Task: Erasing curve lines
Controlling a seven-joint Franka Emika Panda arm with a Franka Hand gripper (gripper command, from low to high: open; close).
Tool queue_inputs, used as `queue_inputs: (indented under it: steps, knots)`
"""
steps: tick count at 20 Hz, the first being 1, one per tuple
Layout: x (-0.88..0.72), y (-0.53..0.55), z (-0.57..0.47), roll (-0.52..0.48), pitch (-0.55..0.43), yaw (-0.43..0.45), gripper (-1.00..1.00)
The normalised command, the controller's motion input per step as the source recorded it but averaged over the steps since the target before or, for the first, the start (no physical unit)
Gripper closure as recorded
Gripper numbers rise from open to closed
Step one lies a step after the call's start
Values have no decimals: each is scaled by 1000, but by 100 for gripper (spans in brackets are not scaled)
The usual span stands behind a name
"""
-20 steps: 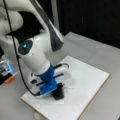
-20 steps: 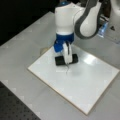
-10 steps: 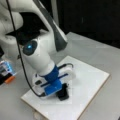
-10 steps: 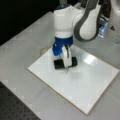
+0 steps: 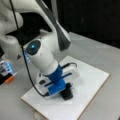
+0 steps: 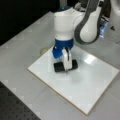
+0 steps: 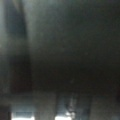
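A white board [image 5: 95, 80] [image 6: 97, 82] lies flat on the grey table in both front views. My gripper [image 5: 65, 90] [image 6: 66, 65] points down at a slight tilt and is shut on a black eraser block [image 5: 67, 95] [image 6: 59, 67], which rests against the board near its left part. The curve lines do not show in any view; around the eraser the board looks plain white. A dark blurred surface fills the wrist view, and nothing can be made out in it.
A blue-lit device [image 5: 6, 68] and an orange piece [image 5: 10, 79] sit at a front view's left. A small round object [image 6: 44, 50] lies on the table just off the board's far corner. Equipment [image 6: 105, 25] stands at a front view's top right.
The gripper has slid the eraser a short way across the board, rightward in one front view and slightly toward the bottom in the other.
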Motion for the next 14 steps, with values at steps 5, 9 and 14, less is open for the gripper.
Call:
queue_inputs:
  steps: [5, 9, 14]
  knots:
    - [544, 148, -822, 116, -88, -89, 100]
    - [635, 151, -849, 113, -76, -101, 100]
    - [684, 72, -816, 84, -14, -118, 100]
